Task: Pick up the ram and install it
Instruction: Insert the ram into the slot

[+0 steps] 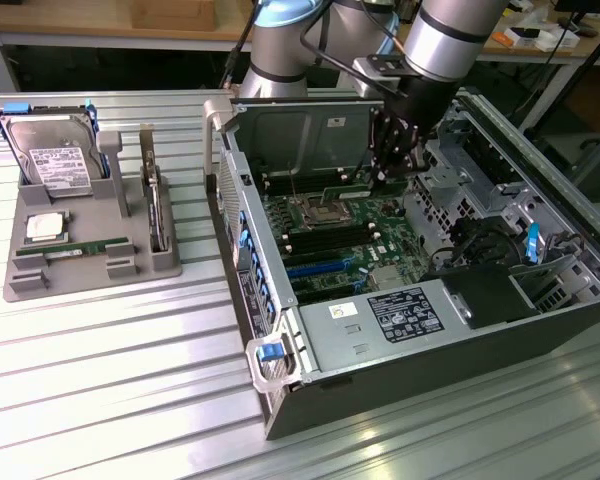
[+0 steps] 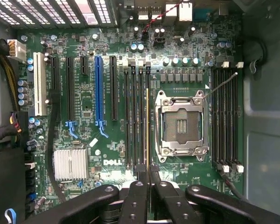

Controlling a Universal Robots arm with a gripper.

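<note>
My gripper (image 1: 385, 178) hangs inside the open computer case (image 1: 280, 400), over the motherboard (image 1: 370, 245). It is shut on the ram (image 1: 347, 190), a thin green stick that juts out toward the exterior view's left. In the wrist view the ram (image 2: 147, 116) shows edge-on as a thin line between the two fingertips of the gripper (image 2: 147, 169). It is lined up along the black memory slots (image 2: 134, 116) beside the empty CPU socket (image 2: 181, 123). Whether it touches a slot, I cannot tell.
A grey tray (image 1: 25, 285) at the exterior view's left holds a silver hard drive (image 1: 52, 152), a square CPU chip (image 1: 45, 226) and another green stick (image 1: 80, 247). More memory slots (image 2: 226, 116) flank the socket. Case walls, cables (image 1: 480, 240) and a power supply (image 1: 380, 320) surround the board.
</note>
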